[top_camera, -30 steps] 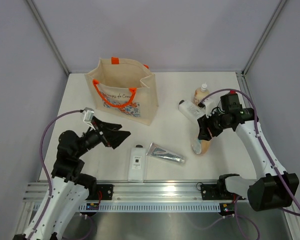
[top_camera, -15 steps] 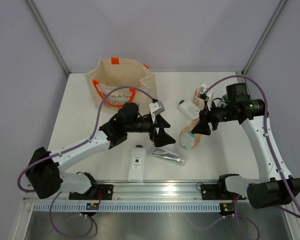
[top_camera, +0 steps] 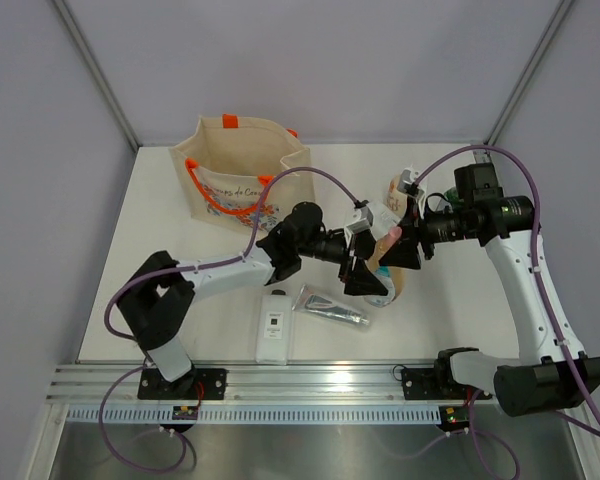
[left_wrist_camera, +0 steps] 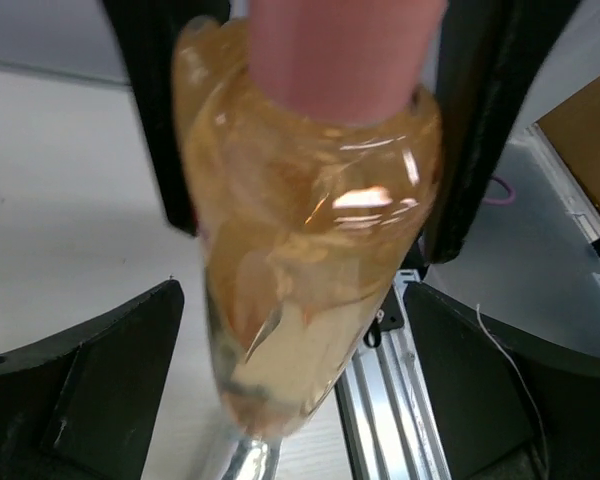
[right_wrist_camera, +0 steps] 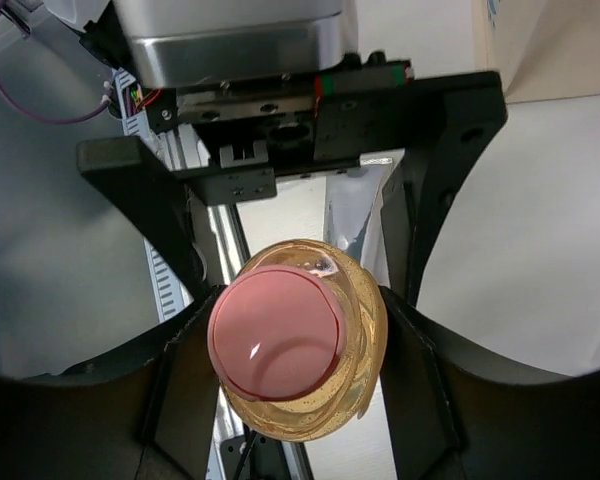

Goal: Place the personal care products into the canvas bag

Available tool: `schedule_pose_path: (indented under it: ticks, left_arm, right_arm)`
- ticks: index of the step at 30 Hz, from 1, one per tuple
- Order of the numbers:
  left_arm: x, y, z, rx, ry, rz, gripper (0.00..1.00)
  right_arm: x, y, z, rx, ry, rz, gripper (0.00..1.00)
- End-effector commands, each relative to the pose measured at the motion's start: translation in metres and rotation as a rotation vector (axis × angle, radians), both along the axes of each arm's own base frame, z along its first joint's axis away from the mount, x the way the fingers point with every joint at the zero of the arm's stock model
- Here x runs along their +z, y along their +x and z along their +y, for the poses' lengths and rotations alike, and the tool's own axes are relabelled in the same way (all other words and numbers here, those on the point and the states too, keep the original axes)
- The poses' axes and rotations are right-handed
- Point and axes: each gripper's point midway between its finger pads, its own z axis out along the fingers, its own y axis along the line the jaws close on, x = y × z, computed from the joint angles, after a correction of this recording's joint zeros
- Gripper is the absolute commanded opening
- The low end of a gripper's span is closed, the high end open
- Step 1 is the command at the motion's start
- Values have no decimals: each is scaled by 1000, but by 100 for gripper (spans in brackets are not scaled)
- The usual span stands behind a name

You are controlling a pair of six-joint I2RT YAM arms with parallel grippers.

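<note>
My right gripper (top_camera: 405,250) is shut on the peach pink-capped bottle (top_camera: 385,272) and holds it tilted above the table, right of centre. In the right wrist view the pink cap (right_wrist_camera: 275,340) faces the camera, and my right gripper (right_wrist_camera: 300,345) has both fingers pressed on the bottle's sides. My left gripper (top_camera: 365,270) stands open around the bottle's lower end. In the left wrist view the bottle (left_wrist_camera: 310,230) fills the gap of my left gripper (left_wrist_camera: 290,295), clear of both fingers. The canvas bag (top_camera: 245,180) stands upright at the back left.
A white bottle (top_camera: 273,325) and a silver tube (top_camera: 330,306) lie near the front edge. Another white bottle (top_camera: 380,218) and a beige bottle (top_camera: 402,188) sit behind my right gripper. The metal rail (top_camera: 320,380) runs along the near edge.
My left arm swung from the left side across to the bottle. My right gripper lifted the peach bottle off the table and turned it toward the left arm.
</note>
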Motion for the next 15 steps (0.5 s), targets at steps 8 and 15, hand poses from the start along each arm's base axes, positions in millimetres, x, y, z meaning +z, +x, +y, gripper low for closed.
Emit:
schedule_pose_path:
  ticks: [8,15]
  left_arm:
    - [46,-31,-12,-165,-309,94,57]
    - [26,-28,-12,-153,-207,92,0]
  right_arm:
    - [35,14,15,10,132,-98,0]
    - [45,21,15,-44,142,-119,0]
